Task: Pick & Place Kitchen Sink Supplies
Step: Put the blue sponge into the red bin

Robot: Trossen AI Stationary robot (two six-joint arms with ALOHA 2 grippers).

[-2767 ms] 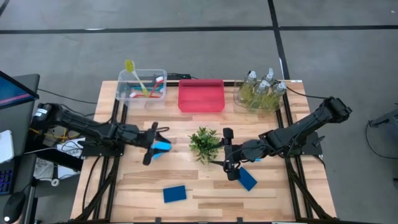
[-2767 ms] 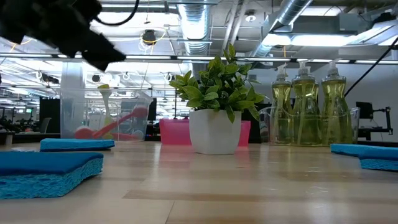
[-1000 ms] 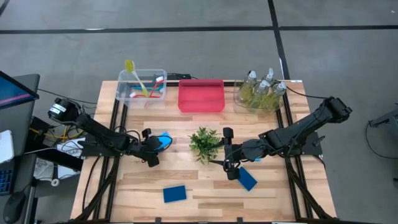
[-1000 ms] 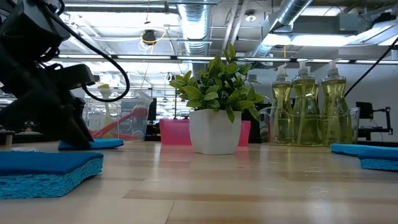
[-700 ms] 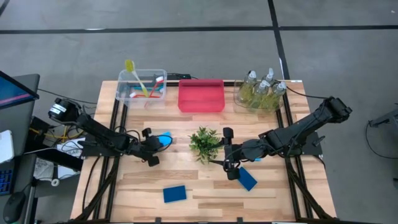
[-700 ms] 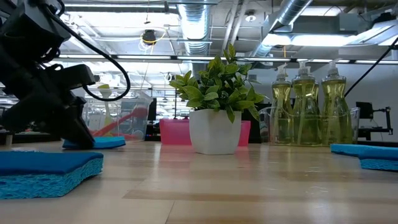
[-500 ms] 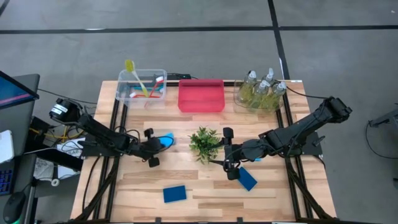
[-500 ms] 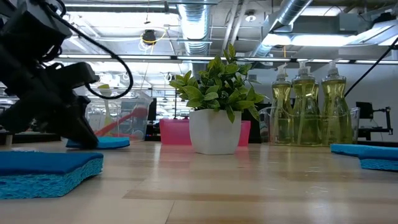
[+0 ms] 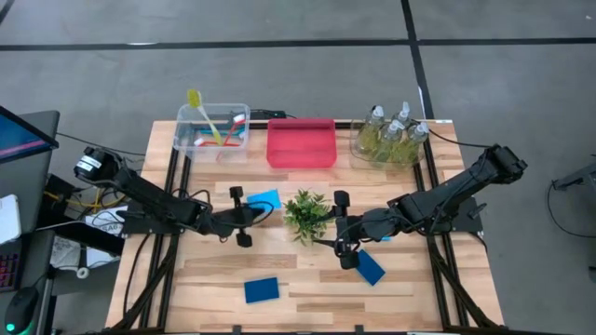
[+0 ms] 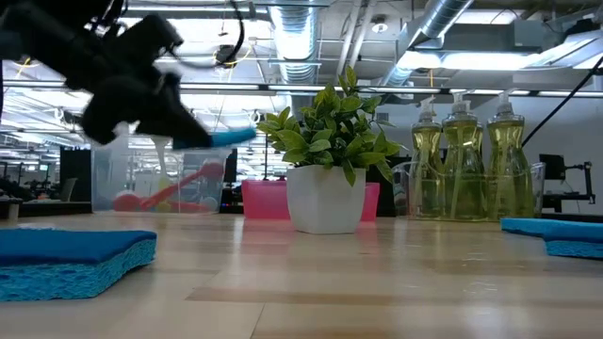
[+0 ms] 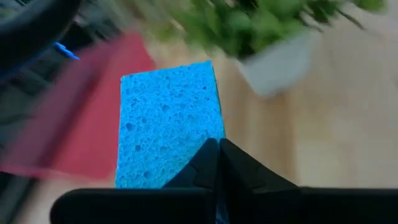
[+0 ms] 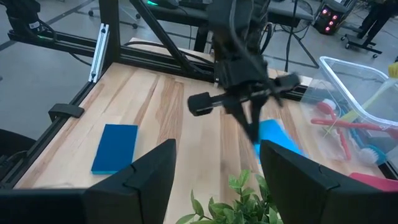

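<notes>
My left gripper point(image 9: 253, 210) is shut on a flat blue sponge point(image 9: 265, 199) and holds it in the air just left of the small plant point(image 9: 305, 212). In the low view the sponge point(image 10: 233, 137) sticks out past the gripper, well above the table. My right gripper point(image 9: 333, 233) waits open to the right of the plant with nothing between its fingers point(image 12: 214, 186). A second blue sponge point(image 9: 370, 268) lies flat beside it. A third sponge point(image 9: 262, 289) lies flat near the front edge. Brushes point(image 9: 219, 128) stand in a clear bin, and pump bottles point(image 9: 391, 130) stand in another. My left gripper pinches the sponge at one short end point(image 11: 202, 146) between its two shut fingers. They come from the table's left, slanting slightly down, and lie along the sponge. The sponge juts out beyond the fingertips, roughly level, lifted clear of the table.
Along the far edge stand a clear bin point(image 9: 212, 141) at the left, a pink bin point(image 9: 301, 149) in the middle and a clear bin point(image 9: 365, 147) at the right. The white-potted plant stands mid-table between the two grippers. Bare wood lies in front of the plant.
My left gripper has risen from the table and gone toward the right, up to the plant, rolling its wrist. The blue sponge, which lay flat on the table under it, has come up with it and now hangs clear.
</notes>
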